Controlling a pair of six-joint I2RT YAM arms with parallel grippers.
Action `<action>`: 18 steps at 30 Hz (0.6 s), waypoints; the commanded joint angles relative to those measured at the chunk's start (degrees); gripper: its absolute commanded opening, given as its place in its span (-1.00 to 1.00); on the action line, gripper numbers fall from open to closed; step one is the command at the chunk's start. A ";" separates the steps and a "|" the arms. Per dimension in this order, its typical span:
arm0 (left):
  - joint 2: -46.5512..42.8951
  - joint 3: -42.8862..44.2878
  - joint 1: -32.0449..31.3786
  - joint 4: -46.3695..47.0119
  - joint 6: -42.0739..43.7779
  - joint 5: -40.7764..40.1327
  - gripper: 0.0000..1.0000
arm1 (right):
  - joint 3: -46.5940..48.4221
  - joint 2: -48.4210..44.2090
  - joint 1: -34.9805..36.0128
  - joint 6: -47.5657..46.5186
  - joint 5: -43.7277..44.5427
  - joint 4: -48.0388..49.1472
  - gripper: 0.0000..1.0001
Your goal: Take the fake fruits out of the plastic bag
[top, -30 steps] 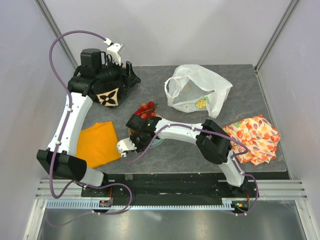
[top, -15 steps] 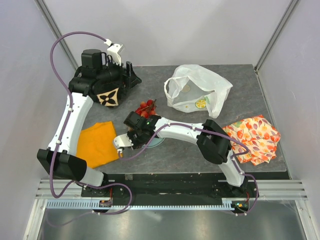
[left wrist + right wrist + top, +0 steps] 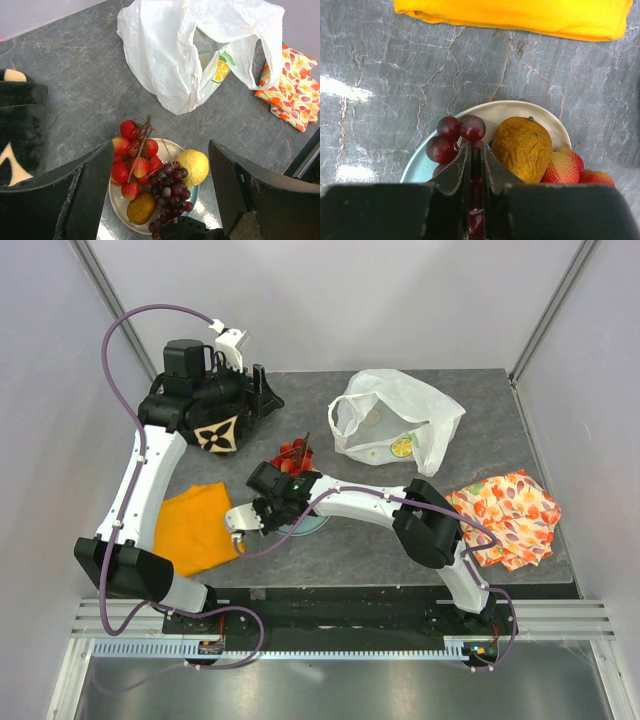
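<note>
A pale plate (image 3: 172, 146) holds the red berry cluster (image 3: 131, 165), the dark purple grape bunch (image 3: 172, 187), the yellow lemon (image 3: 194, 166) and the brown oval piece (image 3: 141, 207). My right gripper (image 3: 475, 150) is shut on the grape bunch (image 3: 454, 137) at its near end, over the plate (image 3: 520, 107), beside the brown piece (image 3: 522, 147). The white plastic bag (image 3: 400, 420) lies at the back with the citrus slice (image 3: 401, 447) inside. My left gripper (image 3: 160, 146) is open and empty, high above the plate, near the black bag (image 3: 215, 430).
A plain orange cloth (image 3: 195, 525) lies left of the plate and shows in the right wrist view (image 3: 520, 15). The fruit-patterned cloth (image 3: 510, 515) lies at the right edge. The black bag with the beige flower mark stands at the back left.
My right gripper has shifted a little to the left and farther over the plate, still shut on the grapes. The left arm has not moved.
</note>
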 commanded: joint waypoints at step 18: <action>-1.32 1.43 0.37 1.58 -1.68 0.51 0.67 | 1.30 -0.42 0.21 8.37 1.88 1.27 -0.04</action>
